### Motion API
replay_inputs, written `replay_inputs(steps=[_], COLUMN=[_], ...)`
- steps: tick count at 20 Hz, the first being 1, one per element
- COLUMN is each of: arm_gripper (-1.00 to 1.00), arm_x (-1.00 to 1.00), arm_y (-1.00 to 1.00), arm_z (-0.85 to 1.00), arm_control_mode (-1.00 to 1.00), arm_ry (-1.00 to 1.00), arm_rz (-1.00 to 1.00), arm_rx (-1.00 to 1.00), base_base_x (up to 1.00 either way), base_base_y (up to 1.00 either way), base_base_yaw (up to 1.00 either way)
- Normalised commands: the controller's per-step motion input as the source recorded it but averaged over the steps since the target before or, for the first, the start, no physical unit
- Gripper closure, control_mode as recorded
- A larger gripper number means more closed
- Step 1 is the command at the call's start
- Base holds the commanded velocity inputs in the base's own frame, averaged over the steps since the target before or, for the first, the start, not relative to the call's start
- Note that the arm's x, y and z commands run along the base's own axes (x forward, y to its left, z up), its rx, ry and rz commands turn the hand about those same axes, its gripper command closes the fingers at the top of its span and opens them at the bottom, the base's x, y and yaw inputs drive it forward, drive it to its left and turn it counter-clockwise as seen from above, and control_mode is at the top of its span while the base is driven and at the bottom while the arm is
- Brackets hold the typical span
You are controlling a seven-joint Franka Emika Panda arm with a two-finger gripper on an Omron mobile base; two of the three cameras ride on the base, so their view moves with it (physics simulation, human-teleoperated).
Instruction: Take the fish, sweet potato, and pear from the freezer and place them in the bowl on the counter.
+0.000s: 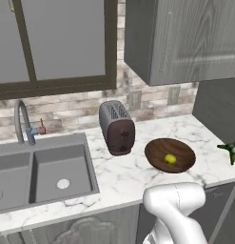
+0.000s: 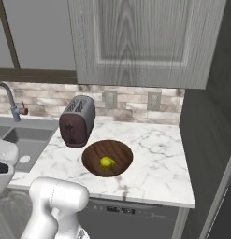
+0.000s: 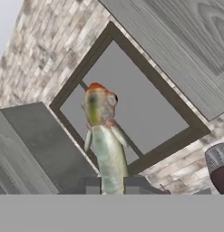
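Claw (image 3: 109,185) apparently clamped around fish (image 3: 103,131) tail.

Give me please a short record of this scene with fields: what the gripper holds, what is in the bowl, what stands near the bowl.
gripper: shut on the fish, held between the finger tips
gripper position, camera facing the window and brick wall
bowl: on the counter, holds the pear
pear, other view
beside bowl: toaster, on its sink side
sink: left of toaster
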Motion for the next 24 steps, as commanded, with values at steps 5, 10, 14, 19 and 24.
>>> replay_inputs(steps=[5, 10, 14, 19, 24], arm_gripper=[1.00, 1.00, 1.00, 1.00, 1.00], arm_x=[0.07, 0.33, 0.54, 0.49, 0.53], arm_y=[-0.01, -0.28, -0.69, -0.54, -0.06], arm_z=[-0.12, -0.52, -0.81, -0.83, -0.77], arm_control_mode=[-1.00, -1.00, -1.00, -1.00, -1.00], arm_ry=[0.00, 0.18, 0.38, 0.35, 0.31], arm_rz=[-0.01, -0.12, -0.12, -0.15, -0.17], arm_rx=[0.00, 0.00, 0.00, 0.00, 0.00], base_base_x=[0.14, 0.00, 0.00, 0.00, 0.00], base_base_y=[0.00, 0.00, 0.00, 0.00, 0.00], base_base_yaw=[0.00, 0.00, 0.00, 0.00, 0.00])
